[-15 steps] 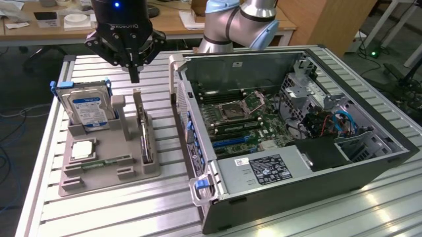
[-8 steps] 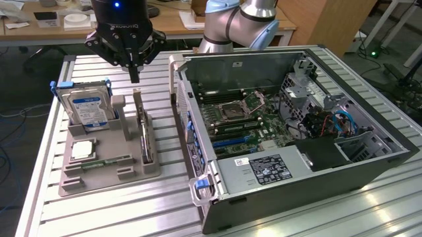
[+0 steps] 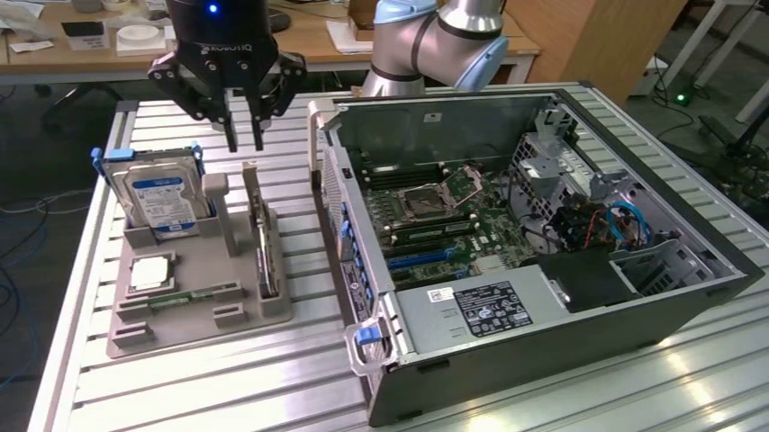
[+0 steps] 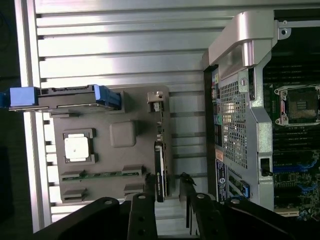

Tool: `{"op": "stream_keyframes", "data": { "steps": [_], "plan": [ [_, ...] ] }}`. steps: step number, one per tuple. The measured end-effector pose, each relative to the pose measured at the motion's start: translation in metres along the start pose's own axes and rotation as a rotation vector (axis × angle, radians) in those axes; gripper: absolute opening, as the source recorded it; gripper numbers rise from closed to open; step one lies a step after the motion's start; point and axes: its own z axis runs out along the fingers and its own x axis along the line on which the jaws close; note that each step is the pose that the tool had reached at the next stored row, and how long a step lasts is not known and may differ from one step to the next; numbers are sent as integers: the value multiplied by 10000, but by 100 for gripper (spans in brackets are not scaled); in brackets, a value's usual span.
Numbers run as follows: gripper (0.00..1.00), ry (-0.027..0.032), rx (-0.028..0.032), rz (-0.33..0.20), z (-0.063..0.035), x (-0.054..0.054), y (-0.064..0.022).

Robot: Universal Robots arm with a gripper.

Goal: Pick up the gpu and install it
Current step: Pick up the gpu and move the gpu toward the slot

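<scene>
Right under the claw [image 3: 243, 142] the gpu [image 3: 262, 238] stands on edge in its slot of the grey holder [image 3: 168, 326], untouched. So this is the approach-to-pick step, install not begun

Claw: hangs above the gpu, fingers pointing straight down, clear of its top edge, touching nothing. Jaws parted only a little, a narrow gap with nothing in it and nothing held

Wrist view: the gpu runs lengthwise toward the gap between the fingers [image 4: 187, 200], but looks nearer one finger than the other (my read, the angle is steep)

What the pick calls for, as I judge it:
- thin upright board, so the gap has to straddle the top edge squarely
- centre the claw across the board's thickness, else a fingertip lands on the edge
- straight vertical descent, no yaw against the board's long axis
- light squeeze, and lift straight out of the slot

Clearances: to one side of the claw, the hard drive [image 3: 162, 193] stands in the same holder just beside the gpu's slot, so lateral margin looks slim. To the other side, near the claw, the open computer case [image 3: 541, 225] lies on the bench [image 3: 216, 387], motherboard exposed
</scene>
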Motion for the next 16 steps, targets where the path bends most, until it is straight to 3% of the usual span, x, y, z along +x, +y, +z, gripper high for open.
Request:
{"op": "stream_keyframes", "data": {
  "steps": [5, 8, 9, 16],
  "plan": [
    [53, 0, 0, 0, 0, 0, 0],
    [58, 0, 0, 0, 0, 0, 0],
    [65, 0, 1, -1, 0, 0, 0],
    [65, 30, 0, -256, 9, -2, -30]
  ]
}}
